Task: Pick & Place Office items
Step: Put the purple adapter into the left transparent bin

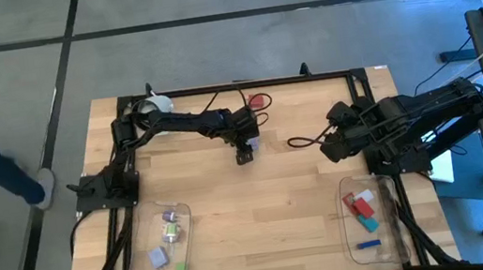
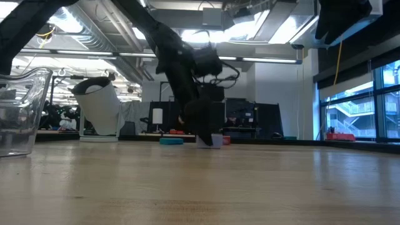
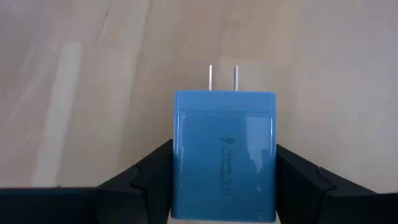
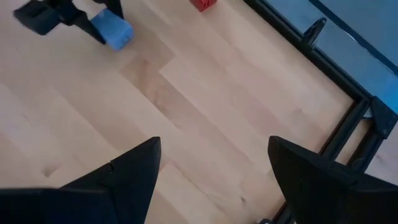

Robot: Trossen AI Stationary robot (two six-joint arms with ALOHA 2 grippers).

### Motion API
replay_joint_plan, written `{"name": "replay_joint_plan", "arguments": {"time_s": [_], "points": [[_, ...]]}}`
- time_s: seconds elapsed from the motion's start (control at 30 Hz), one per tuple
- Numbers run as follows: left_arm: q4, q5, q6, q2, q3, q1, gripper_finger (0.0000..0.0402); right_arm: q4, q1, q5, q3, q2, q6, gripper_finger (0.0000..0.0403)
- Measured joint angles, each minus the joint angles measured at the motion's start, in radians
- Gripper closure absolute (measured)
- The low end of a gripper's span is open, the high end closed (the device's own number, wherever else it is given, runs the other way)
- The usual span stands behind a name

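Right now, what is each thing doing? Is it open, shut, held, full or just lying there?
Left gripper: shut on the blue charger, low over the table.
Blue charger: held between the fingers, two prongs pointing forward.
Right gripper: open, holding nothing.
Left clear tray: several small items inside.
Right clear tray: red, teal and blue items inside.
Red item: lying loose on the table.

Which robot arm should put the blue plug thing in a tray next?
The left one, probably. Its gripper already squeezes the blue charger between both fingers, just above the table. The right gripper is open, empty and farther away.
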Motion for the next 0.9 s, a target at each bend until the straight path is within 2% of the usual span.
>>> {"name": "replay_joint_plan", "arguments": {"time_s": [0.23, 0.37, 0.67, 0.77, 0.9], "points": [[0.049, -0.022, -0.136, -0.128, 0.002, -0.032, 0.0198, 0.038, 0.000, 0.069, 0.000, 0.000, 0.007, 0.0103], [0.123, -0.084, -0.173, -0.236, 0.004, -0.068, 0.0198, 0.082, 0.000, 0.131, 0.000, 0.000, 0.007, 0.0103], [0.292, -0.305, -0.136, -0.468, 0.006, -0.173, 0.0198, 0.113, 0.000, 0.171, 0.000, 0.000, 0.008, 0.0103], [0.314, -0.401, -0.106, -0.520, 0.006, -0.213, 0.0197, 0.118, 0.000, 0.212, 0.000, 0.000, 0.015, 0.0103], [0.352, -0.529, -0.063, -0.565, 0.006, -0.263, 0.0192, 0.125, 0.000, 0.287, 0.000, 0.000, 0.107, 0.0103]]}}
